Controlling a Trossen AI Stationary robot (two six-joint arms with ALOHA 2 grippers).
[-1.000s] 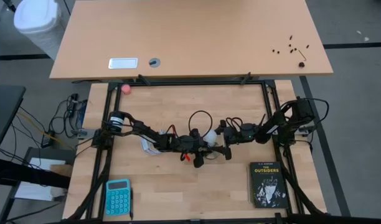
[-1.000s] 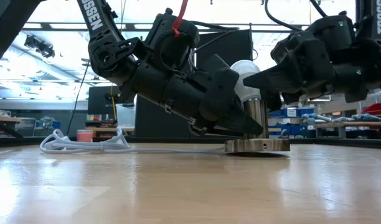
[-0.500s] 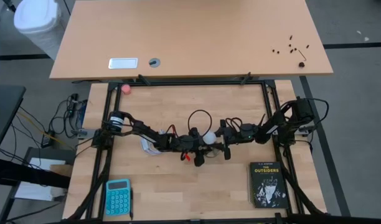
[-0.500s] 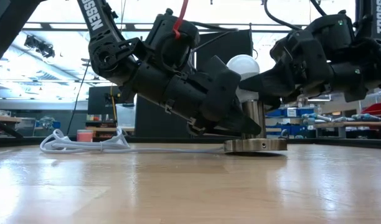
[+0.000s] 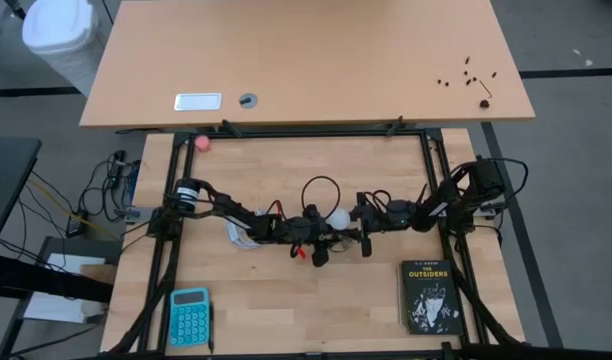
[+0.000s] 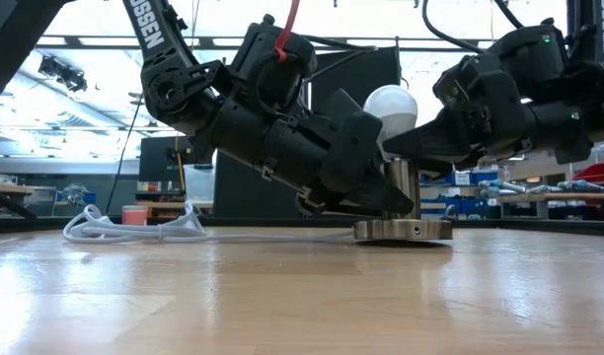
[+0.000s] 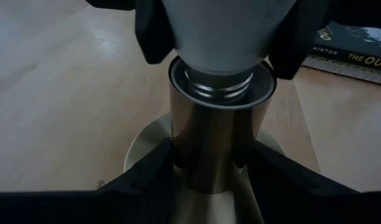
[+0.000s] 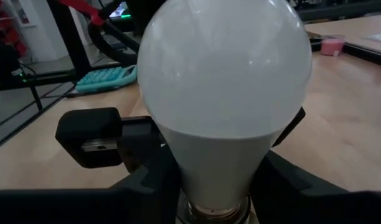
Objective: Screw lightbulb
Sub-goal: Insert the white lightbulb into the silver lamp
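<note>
**Bulb seated in socket, threading not finished**

Lightbulb [image 8: 225, 81] stands upright in the socket [image 7: 218, 134] at table centre; screw threads show above the rim, so turns remain, I'd judge. Left gripper [image 7: 209, 165] is clamped on the socket post. Right gripper [image 8: 215, 180] is closed on the bulb's neck. Readable: "TROSSEN" on the arm [image 6: 144, 25]; book [image 5: 429, 296] near right, "THE OUTSIDERS", "HINTON".

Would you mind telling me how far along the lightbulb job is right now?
Done: the lightbulb stands upright in the metal socket, its thread partly in; a few turns show above the rim. In hand: the left gripper clamps the socket's post, and the right gripper is shut on the bulb's neck. Left: turning until the thread disappears, then letting go.
</note>
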